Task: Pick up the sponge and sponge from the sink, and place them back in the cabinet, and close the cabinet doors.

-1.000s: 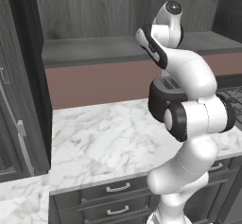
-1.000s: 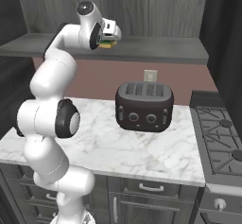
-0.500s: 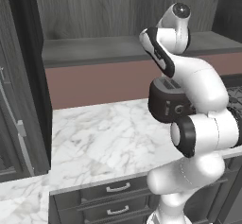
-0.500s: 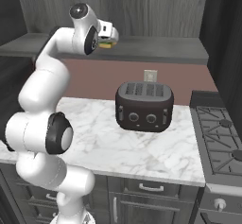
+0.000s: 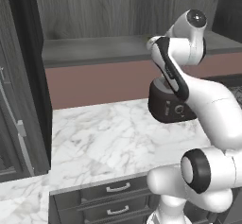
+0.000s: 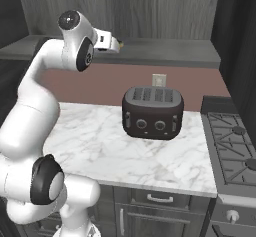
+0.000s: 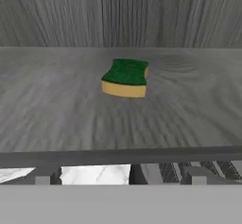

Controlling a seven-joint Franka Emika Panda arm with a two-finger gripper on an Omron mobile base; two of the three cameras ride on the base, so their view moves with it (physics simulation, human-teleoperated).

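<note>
- Presently, sponge (image 7: 125,77): dark green on top, yellow base, lying flat on the cabinet shelf (image 7: 52,109), just above the centre of the hand view. Nothing touches it; bare shelf on every side.
- Cabinet shelf: flat grey, wood-grained, spanning the hand view, with a vertical-grain back wall behind it. In the left base view the same shelf (image 5: 94,48) runs across the upper half of the frame; in the right base view (image 6: 170,51) it crosses the upper part.
- Pincer (image 6: 116,43): at the upper left of the right base view, at shelf height, at the front edge of the shelf. Jaws stand wide apart and hold nothing. The small tan patch at its tip is too small to identify.
- Arm (image 5: 189,81): white with dark joints, rising from the lower right of the left base view, wrist at the upper right by the shelf.
- Toaster (image 6: 152,112): dark, two knobs on the front, upright on the tabletop at the centre of the right base view; partly hidden behind the arm in the left base view.
- Tabletop (image 5: 104,138): white marble, below the shelf, a reddish-brown wall panel between them.
- Drawers (image 5: 113,197): dark fronts with short horizontal handles, lower centre of the left base view.
- Stove (image 6: 232,151): dark grates, right edge of the right base view.
</note>
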